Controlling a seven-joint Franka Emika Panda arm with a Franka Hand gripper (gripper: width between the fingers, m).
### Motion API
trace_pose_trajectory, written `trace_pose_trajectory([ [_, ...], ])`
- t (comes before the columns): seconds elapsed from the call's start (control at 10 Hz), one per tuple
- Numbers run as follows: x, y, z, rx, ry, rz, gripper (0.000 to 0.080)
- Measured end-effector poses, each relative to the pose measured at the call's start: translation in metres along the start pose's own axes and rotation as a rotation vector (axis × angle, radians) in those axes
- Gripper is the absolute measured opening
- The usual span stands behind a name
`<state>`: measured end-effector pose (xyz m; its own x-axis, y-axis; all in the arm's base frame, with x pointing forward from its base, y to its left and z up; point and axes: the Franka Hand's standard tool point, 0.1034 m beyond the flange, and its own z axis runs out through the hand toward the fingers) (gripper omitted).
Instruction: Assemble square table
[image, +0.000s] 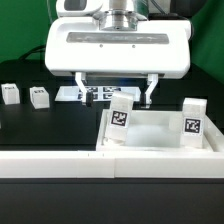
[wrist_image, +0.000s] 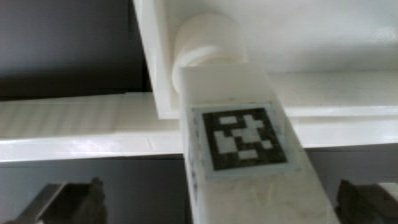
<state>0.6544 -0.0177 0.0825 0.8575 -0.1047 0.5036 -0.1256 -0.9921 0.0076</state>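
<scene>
From where I stood, the gripper hung above the front part of the black table with its jaws spread wide and nothing between them. Directly below it stood a tagged leg, upright at the corner of the table top on the exterior view's left. Seen from the wrist, that leg ran straight up the middle, its black-and-white tag facing the camera, and the fingers sat out to either side, clear of it. The table top lay flat on the black table, toward the exterior view's right, its raised rim turned upward. A second leg stood upright at the corner on the exterior view's right, well apart from the first. Off to the exterior view's left, away from the table top, a loose leg and another loose leg sat near each other on the black surface. The marker board lay flat farther back, partly hidden by the fingers. A long white rail ran across the front, just beside the table top's near edge.
</scene>
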Motion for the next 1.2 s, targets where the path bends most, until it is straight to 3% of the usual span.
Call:
trace_pose_trajectory([
  [0.2,0.000,-0.003,-0.001,0.037,-0.102,0.017,0.0649],
  [0.4,0.000,-0.004,-0.010,0.105,-0.271,0.046,0.0649],
  [0.6,-0.002,-0.010,-0.009,0.110,-0.318,0.056,0.0649],
  [0.7,-0.009,-0.013,-0.006,0.120,-0.411,0.049,0.0649],
  [0.9,-0.001,-0.012,0.006,0.099,-0.449,0.041,0.0649],
  [1.2,-0.001,-0.007,0.013,0.079,-0.470,0.036,0.0649],
])
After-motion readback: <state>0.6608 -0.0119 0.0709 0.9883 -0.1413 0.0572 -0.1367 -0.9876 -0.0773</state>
